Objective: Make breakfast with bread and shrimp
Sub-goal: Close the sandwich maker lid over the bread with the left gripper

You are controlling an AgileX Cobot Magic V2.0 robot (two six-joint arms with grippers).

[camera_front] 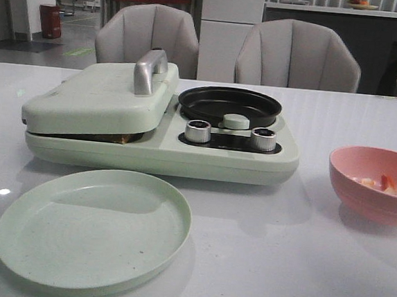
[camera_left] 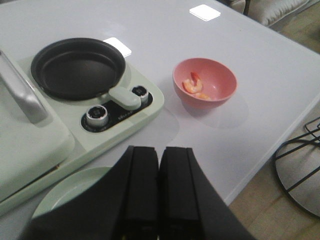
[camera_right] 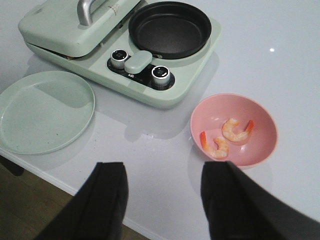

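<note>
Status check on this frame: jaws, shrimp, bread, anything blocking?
Left gripper shut, right gripper open, both empty. Two shrimp in pink bowl. Bread barely visible under closed press lid. Nothing blocking.

plate (camera_front: 92, 231) before cooker (camera_front: 160, 128) — bowl (camera_front: 375, 183) right — shrimp (camera_right: 226, 136) in bowl

Two shrimp (camera_right: 227, 137) lie in a pink bowl (camera_right: 260, 145) on a white counter (camera_right: 280, 65), right of a pale green breakfast maker (camera_right: 100, 55) with black pan (camera_right: 170, 29) and green plate (camera_right: 45, 112). The right pincer (camera_right: 162, 202) hovers agape.
</note>
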